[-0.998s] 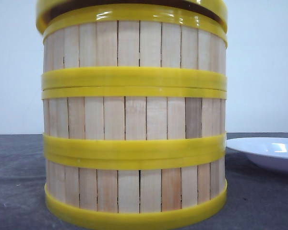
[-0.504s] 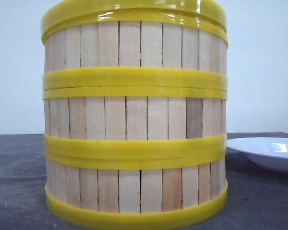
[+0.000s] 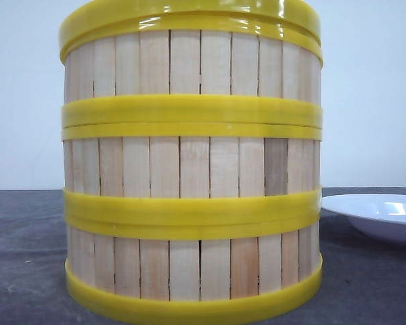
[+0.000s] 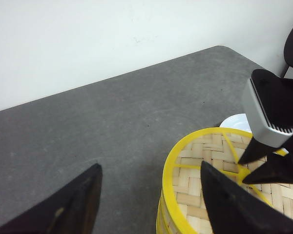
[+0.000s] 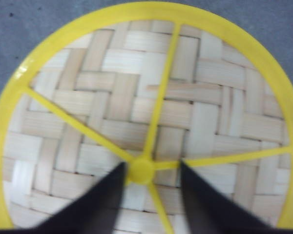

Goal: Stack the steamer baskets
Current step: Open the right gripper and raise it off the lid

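Your three steamer baskets [image 3: 191, 169] stand stacked mid-table, lid [image 5: 146, 117] on top, white plate [image 3: 379, 213] just right. They're light, stiff, with slick rims; lift by the rim. Right gripper [image 5: 149, 173] straddles the lid's hub, open; left gripper [image 4: 149, 195] open, probably empty.

Plate [image 3: 379, 213] cut off at frame edge, lid [image 5: 146, 117] slightly blurred

Dark grey table [image 3: 27, 257] with a matte surface, carrying the stack of steamer baskets [image 3: 193, 223] at near centre; a white plate [image 3: 379, 213] lies just right of it.
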